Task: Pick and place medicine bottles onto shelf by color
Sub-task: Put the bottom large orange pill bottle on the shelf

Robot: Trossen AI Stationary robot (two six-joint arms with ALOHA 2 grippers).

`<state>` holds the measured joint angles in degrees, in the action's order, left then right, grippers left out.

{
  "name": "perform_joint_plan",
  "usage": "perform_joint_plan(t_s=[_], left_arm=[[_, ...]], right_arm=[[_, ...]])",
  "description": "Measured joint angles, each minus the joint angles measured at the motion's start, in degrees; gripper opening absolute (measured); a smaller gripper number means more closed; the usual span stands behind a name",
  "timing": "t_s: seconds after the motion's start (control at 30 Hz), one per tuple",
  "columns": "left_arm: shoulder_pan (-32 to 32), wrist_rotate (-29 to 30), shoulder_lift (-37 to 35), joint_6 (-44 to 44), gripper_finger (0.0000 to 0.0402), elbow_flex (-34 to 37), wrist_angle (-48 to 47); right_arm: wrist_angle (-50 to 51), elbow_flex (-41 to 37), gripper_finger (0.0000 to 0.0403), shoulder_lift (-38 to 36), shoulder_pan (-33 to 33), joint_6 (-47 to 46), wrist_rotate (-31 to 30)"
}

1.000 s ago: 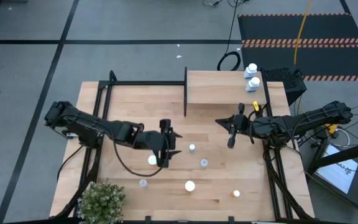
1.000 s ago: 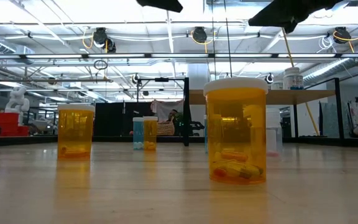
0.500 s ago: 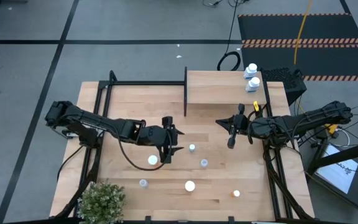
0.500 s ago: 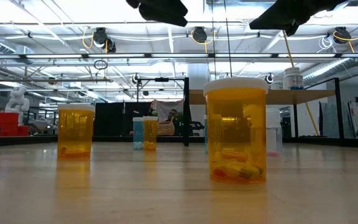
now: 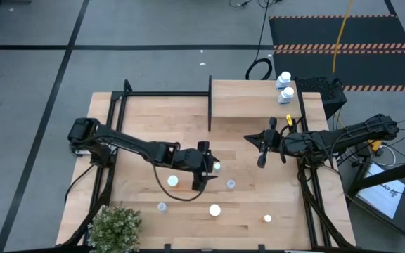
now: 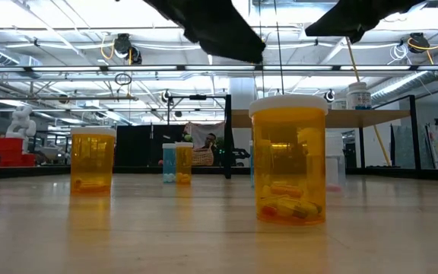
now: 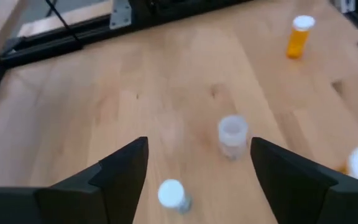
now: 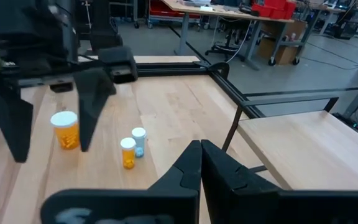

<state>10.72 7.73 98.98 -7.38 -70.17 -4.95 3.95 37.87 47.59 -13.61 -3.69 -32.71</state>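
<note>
Now left gripper point(image 5: 204, 172) hovering wide, empty, over mid-table bottles point(image 5: 217, 167) | right gripper point(image 5: 261, 158) pinched shut, waiting | risk: descending fingers toppling crowded neighbours

Left end effector point(image 5: 204, 171) open above bottles point(image 5: 217, 167); shelf point(image 5: 253, 98) beyond.

Robotics lab: grey concrete floor point(image 5: 153, 28), hazard-striped mat point(image 5: 343, 48), exposed ceiling ducts point(image 6: 401, 84), more benches point(image 8: 229, 7), red bins point(image 8: 272, 7).

Left pincer point(image 5: 204, 176) shifted rightward across table, apparently lower, toward small bottles point(image 5: 217, 167).
</note>
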Motion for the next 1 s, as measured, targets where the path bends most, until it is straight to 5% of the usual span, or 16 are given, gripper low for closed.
perform_joint_plan(t_s=[0.63,1.0], left_arm=[[8.2,-0.2,1.3,8.2,0.0274,-0.5,-4.0],[16.3,3.9,2.6,11.3,0.0305,-0.6,-0.7]], right_arm=[[1.1,0.0,0.0000,0.0,0.0,1.4,0.0],[0.8,0.0,0.0000,0.0,0.0,0.1,0.0]])
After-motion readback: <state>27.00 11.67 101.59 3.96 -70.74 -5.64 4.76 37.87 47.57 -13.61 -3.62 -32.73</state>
